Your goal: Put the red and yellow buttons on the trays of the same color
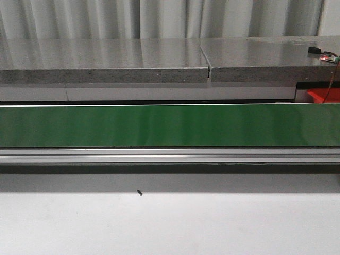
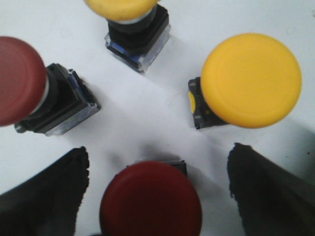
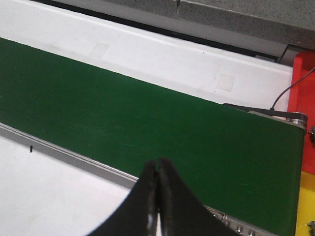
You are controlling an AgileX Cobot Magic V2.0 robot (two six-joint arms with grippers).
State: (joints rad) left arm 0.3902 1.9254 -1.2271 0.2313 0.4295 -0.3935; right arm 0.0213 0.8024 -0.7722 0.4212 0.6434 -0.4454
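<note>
Left pincer (image 2: 156, 196): spread wide, its two dark fingers (image 2: 44, 196) standing either side of a red button (image 2: 150, 199), not yet touching it.
Red button between the fingers: stands on the white desk (image 2: 147, 113), domed cap up, dark square base mostly hidden beneath the cap.
Other buttons: a second red button (image 2: 19, 81) lies just beyond the one finger, a yellow button (image 2: 251, 78) just beyond the other finger, another yellow button (image 2: 123, 7) farther ahead of the pincer.
Long axis: each runs from cap through base; the nearest red one points straight up at the wrist camera, the others look tilted or tipped outward.
Handling, as a judgement: hard plastic, light, stiff, not fragile; the glossy rounded cap is likely slippery.
Where to take hold: across the cap's widest rim, or lower on the flat-sided base if the fingers reach it.
Right pincer (image 3: 156, 196): pressed together, holding nothing, poised over the near edge of the green conveyor belt (image 3: 147, 123).
Trays: a red tray (image 3: 305, 73) and a yellow patch beyond the belt's end, off to one side of the right pincer.
</note>
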